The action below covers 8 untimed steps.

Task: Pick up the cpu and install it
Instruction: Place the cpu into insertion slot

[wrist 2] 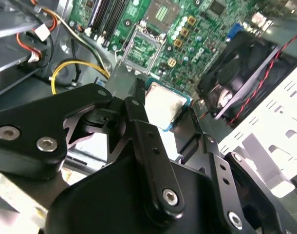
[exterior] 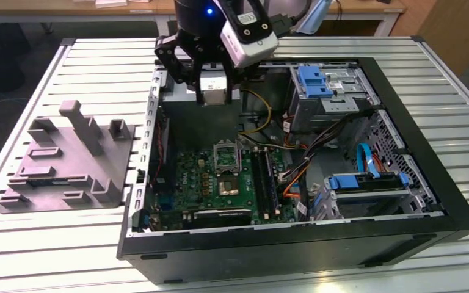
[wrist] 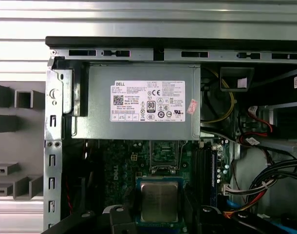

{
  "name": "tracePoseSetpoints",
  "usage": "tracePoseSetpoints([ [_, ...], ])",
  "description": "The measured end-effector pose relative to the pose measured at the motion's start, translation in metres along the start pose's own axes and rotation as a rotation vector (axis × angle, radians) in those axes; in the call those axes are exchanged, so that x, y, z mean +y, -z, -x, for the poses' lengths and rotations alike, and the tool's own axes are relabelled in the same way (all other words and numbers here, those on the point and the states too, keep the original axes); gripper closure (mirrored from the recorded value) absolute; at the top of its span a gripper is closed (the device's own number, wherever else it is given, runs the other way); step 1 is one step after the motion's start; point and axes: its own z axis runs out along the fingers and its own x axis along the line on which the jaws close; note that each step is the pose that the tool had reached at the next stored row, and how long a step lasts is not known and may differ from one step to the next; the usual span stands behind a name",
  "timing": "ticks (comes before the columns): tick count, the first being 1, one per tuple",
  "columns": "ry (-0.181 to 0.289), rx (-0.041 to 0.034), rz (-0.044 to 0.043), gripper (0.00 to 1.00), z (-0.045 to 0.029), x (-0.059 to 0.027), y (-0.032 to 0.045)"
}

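Observation:
The cpu (wrist 2: 164, 104), a small square chip with a silvery top and a thin dark rim, hangs in the air between my black fingers (wrist 2: 139, 105). My gripper (wrist 2: 165, 111) is shut on the cpu's two opposite edges. The exterior view has the gripper (exterior: 212, 93) high over the back part of the open computer case (exterior: 430, 183). On the green board (exterior: 210, 183) below, the socket (exterior: 226, 154) lies open, apart from the chip. The first wrist view has the cpu (wrist: 159, 200) level, with the socket (wrist: 164, 155) just past it.
A grey power-supply box (wrist: 139, 107) lies inside the case beyond the socket. Memory sticks (exterior: 264, 177), loose cables (exterior: 300, 165), a black fan (wrist 2: 236, 73) and blue drive brackets (exterior: 312, 79) crowd the case. A grey holder block (exterior: 63, 162) stands at the exterior view's left.

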Motion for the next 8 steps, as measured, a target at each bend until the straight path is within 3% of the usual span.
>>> tracePoseSetpoints([
  [8, -0.008, -0.0003, -0.0001, 0.53, 0.0045, -0.0059, -0.0109],
])
